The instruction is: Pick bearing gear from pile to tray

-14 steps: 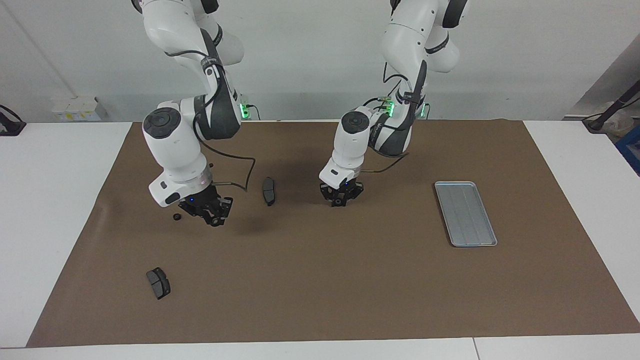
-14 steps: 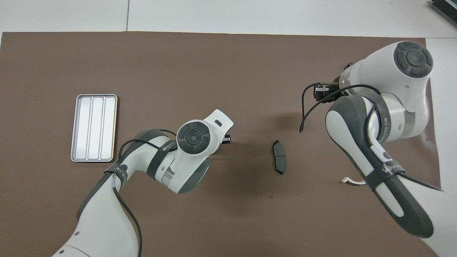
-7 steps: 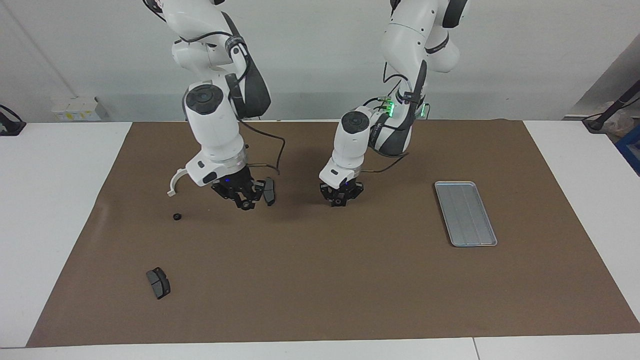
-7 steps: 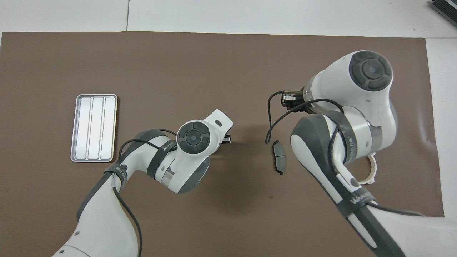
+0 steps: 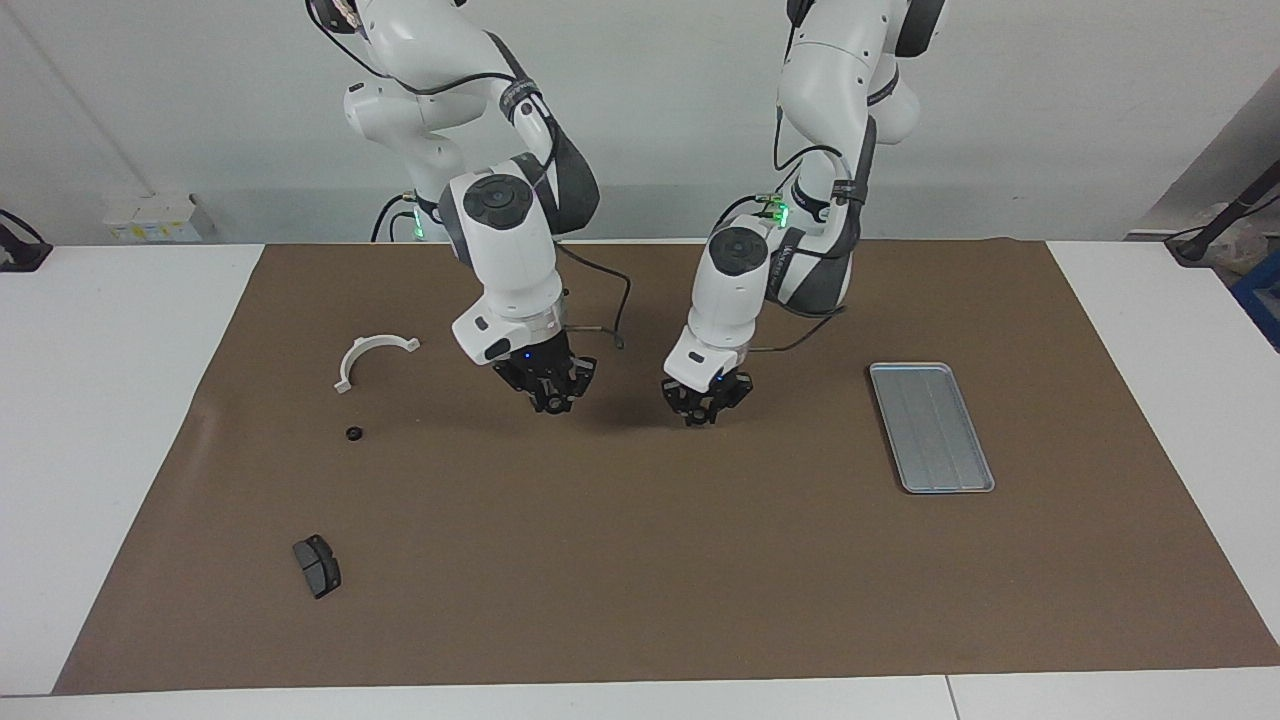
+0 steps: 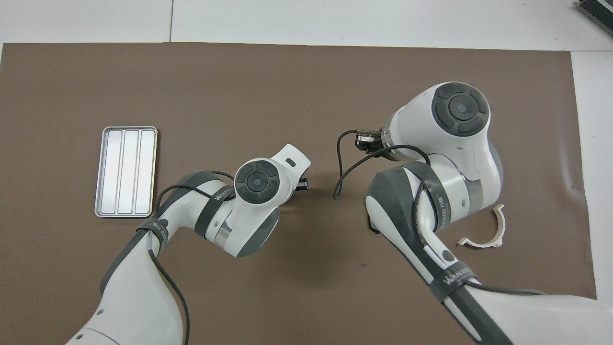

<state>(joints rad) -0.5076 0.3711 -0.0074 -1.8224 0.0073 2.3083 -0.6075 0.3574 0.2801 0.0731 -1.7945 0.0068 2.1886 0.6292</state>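
- Facing view, item one: my right gripper (image 5: 553, 400), pointing down, low over the middle of the brown mat (image 5: 640, 560). Whether it is wide, narrow or carrying anything I cannot tell.
- My left gripper (image 5: 705, 412): also pointing down and low over the middle of the mat, near the right one, on the side toward the tray. Its grip state I cannot tell either.
- Tray (image 5: 930, 425) (image 6: 127, 171): flat on the mat near the short edge at my left arm's end, about midway between the two long edges. Nothing lies in it. It is well apart from both grippers.
- Bearing gear (image 5: 353, 434): a small black round part lying on the mat toward the short edge at my right arm's end, well apart from both grippers and from the tray.
- White half-ring (image 5: 352, 357) (image 6: 479, 245): lying flat near the gear and nearer to the robots than it.
- Brake pad (image 5: 317, 566): dark grey, by the mat's corner at my right arm's end, along the long edge farthest from the robots.
- Overhead view: a dark part (image 6: 371, 225) shows as a sliver at the edge of my right arm, mostly covered. What it is I cannot tell.
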